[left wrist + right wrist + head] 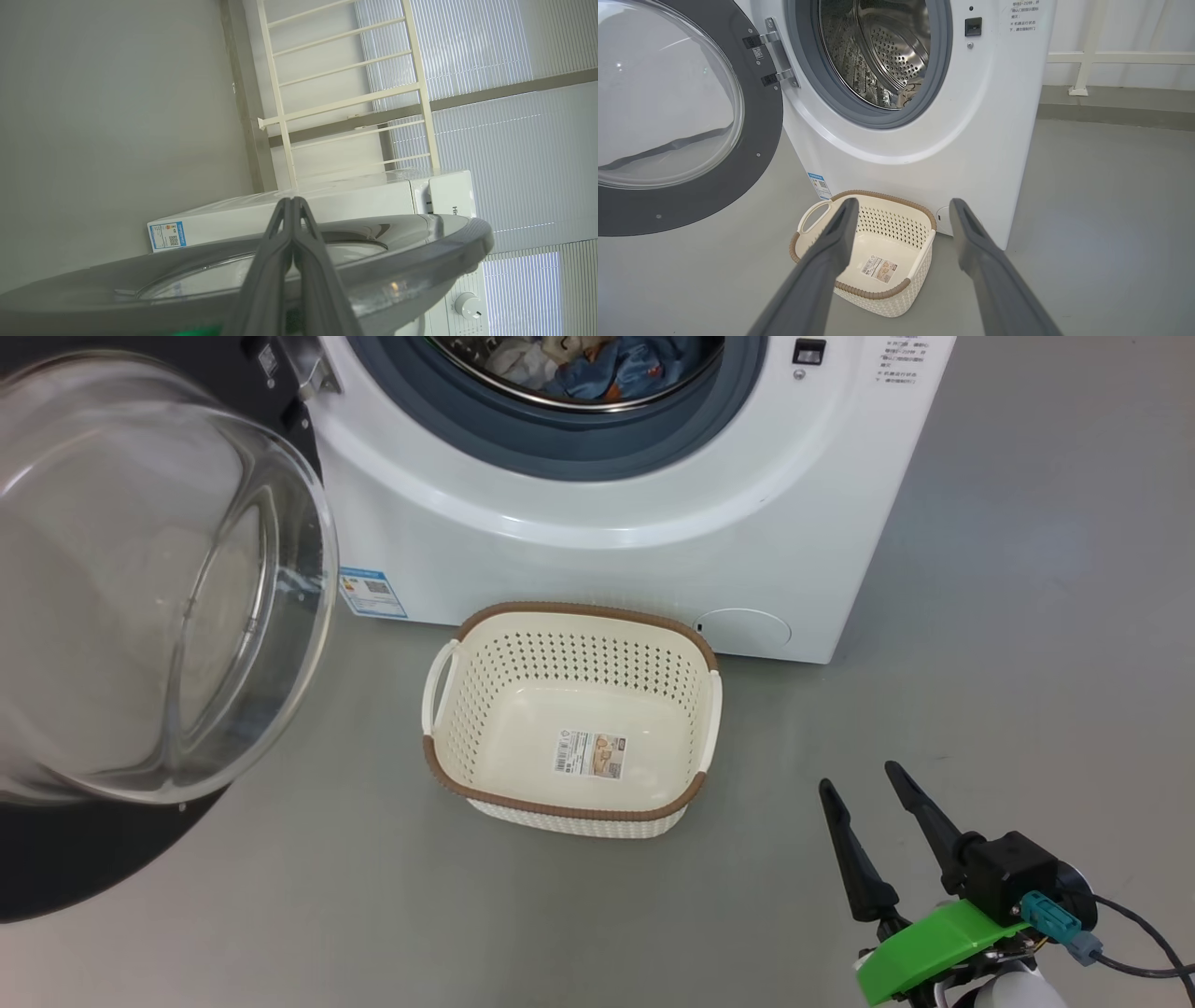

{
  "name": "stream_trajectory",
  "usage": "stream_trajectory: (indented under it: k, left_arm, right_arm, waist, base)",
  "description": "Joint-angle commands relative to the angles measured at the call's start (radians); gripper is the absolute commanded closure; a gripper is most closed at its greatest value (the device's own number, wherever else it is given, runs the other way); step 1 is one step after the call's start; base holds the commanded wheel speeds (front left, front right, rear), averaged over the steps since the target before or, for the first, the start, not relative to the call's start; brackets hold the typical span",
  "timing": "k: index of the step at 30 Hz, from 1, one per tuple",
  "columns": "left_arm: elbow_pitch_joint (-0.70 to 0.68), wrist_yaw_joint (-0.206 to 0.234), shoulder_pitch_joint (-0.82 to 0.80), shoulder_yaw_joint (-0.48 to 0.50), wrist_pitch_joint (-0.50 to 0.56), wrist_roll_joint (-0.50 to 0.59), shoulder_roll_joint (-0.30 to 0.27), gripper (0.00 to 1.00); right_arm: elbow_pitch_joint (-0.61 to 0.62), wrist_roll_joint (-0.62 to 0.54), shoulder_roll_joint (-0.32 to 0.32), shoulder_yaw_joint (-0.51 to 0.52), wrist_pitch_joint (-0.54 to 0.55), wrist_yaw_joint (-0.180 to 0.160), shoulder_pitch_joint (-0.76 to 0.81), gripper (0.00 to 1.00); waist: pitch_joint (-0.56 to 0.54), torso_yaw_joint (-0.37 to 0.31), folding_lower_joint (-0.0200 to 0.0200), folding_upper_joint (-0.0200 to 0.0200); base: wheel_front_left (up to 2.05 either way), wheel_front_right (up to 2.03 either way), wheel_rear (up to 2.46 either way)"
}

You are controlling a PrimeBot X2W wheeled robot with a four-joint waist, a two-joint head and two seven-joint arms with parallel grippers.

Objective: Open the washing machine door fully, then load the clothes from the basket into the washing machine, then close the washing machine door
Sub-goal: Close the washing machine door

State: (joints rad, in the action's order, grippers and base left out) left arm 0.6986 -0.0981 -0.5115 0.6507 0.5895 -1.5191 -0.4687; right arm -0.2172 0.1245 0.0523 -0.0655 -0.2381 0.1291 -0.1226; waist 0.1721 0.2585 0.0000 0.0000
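Two jobs look done — the basket (579, 609) sits empty by the washer (607, 551), and the clothes (607, 369) lie inside the drum (887, 51). What is left is to shut the door (159, 588), which hangs wide open. The left gripper (293, 200) has its fingers pressed tight together by the door's rim; I cannot tell if it touches. A slow, steady push far from the hinge (777, 56) should work best — push until it clicks. The right gripper (859, 777) is spread wide, holds nothing, and should keep clear.
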Motion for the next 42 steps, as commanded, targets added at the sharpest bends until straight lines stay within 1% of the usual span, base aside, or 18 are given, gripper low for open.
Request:
stream_trajectory:
  k: [1, 7, 12, 17, 21, 24, 31, 32, 38, 42]
  left_arm:
    - [-0.041, 0.012, 0.020, -0.004, 0.045, -0.018, -0.045, 1.00]
    - [-0.134, 0.039, 0.059, -0.008, 0.176, -0.084, -0.014, 1.00]
    - [-0.238, 0.050, 0.122, -0.011, 0.254, -0.122, 0.023, 1.00]
    - [-0.353, 0.073, 0.198, -0.024, 0.331, -0.154, 0.065, 1.00]
    - [-0.459, 0.077, 0.249, -0.031, 0.374, -0.188, 0.118, 1.00]
    - [-0.540, 0.074, 0.287, -0.036, 0.391, -0.209, 0.168, 1.00]
    - [-0.696, 0.043, 0.366, -0.071, 0.410, -0.225, 0.280, 1.00]
    - [-0.696, 0.043, 0.366, -0.071, 0.410, -0.225, 0.280, 1.00]
    - [-0.784, 0.018, 0.412, -0.136, 0.419, -0.215, 0.362, 1.00]
    - [-0.811, 0.005, 0.422, -0.180, 0.413, -0.208, 0.389, 1.00]
  right_arm:
    - [0.020, 0.009, -0.002, -0.025, -0.002, 0.002, -0.024, 0.00]
    - [0.011, 0.022, -0.002, -0.029, -0.006, 0.002, -0.025, 0.00]
    - [0.002, 0.032, -0.002, -0.034, -0.011, 0.002, -0.029, 0.00]
    - [-0.005, 0.038, -0.002, -0.033, -0.015, 0.002, -0.026, 0.00]
    - [-0.012, 0.043, -0.002, -0.033, -0.017, 0.002, -0.026, 0.00]
    - [-0.016, 0.049, -0.002, -0.036, -0.019, 0.002, -0.025, 0.00]
    - [-0.023, 0.061, -0.002, -0.047, -0.021, 0.002, -0.027, 0.00]
    - [-0.023, 0.061, -0.002, -0.047, -0.021, 0.002, -0.027, 0.00]
    - [-0.029, 0.067, -0.002, -0.049, -0.022, 0.002, -0.024, 0.00]
    - [-0.026, 0.070, -0.002, -0.050, -0.023, 0.002, -0.025, 0.00]
  waist:
    - [0.000, 0.002, 0.0000, 0.0000]
    - [-0.002, 0.005, 0.0000, 0.0000]
    - [-0.002, -0.002, 0.0000, 0.0000]
    - [-0.009, -0.008, 0.0000, 0.0000]
    - [-0.015, -0.010, 0.0000, 0.0000]
    - [-0.020, -0.013, 0.0000, 0.0000]
    - [-0.026, -0.039, 0.0000, 0.0000]
    - [-0.026, -0.039, 0.0000, 0.0000]
    - [-0.034, -0.079, 0.0000, 0.0000]
    - [-0.035, -0.115, 0.0000, 0.0000]
  base:
    - [0.00, 0.00, 0.00]
    - [0.00, 0.00, 0.00]
    - [0.00, 0.00, 0.00]
    - [0.00, 0.00, 0.00]
    - [0.00, 0.00, 0.00]
    - [0.00, 0.00, 0.00]
    - [0.00, 0.00, 0.00]
    - [0.00, 0.00, 0.00]
    - [0.00, 0.00, 0.00]
    - [0.00, 0.00, 0.00]
